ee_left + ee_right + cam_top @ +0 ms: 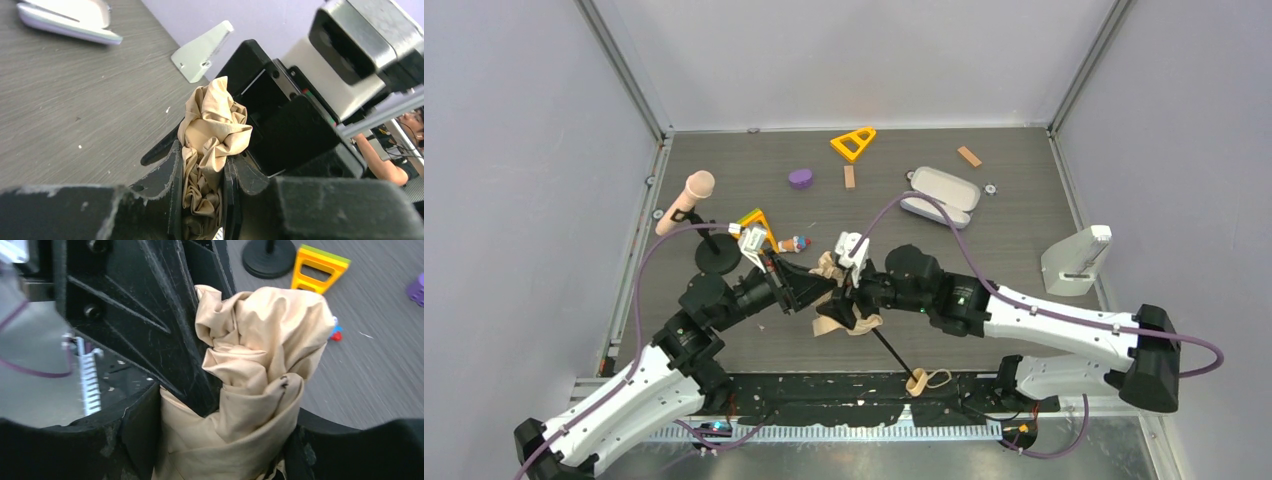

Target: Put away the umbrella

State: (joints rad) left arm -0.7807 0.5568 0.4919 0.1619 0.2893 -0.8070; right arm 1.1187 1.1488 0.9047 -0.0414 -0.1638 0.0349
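Item 1. Dark grey wood-grain tabletop (1004,230): the surface I am working over. The task's thing lies at its middle, between the two arms.

Item 2. Pincers. The left gripper (204,159) has its black fingers pressed close on a fold of cloth, pinching the canopy. The right gripper (225,427) has its fingers set wide with the cloth bundle filling the gap. I cannot tell whether they squeeze it or merely bracket it.

Item 3. Pale beige-peach folding umbrella (856,325): the canopy is crumpled into a loose wad between both pincers. Its long axis runs diagonally from the wad at mid-table to the near edge. The handle end points toward the arm bases and the canopy end points away, toward the far left.

Item 4. Thin black shaft (892,355): bare between wad and handle. I judge it light and the only stiff part, likely to bend if levered.

Item 5. Small tan handle (917,381): at the near edge, its wrist loop beside it.

Handling note: I expect the cloth to be soft, light and slippery, and to spring loose under a shallow pinch. I would hold low around the gathered ribs and steady the shaft near the handle.
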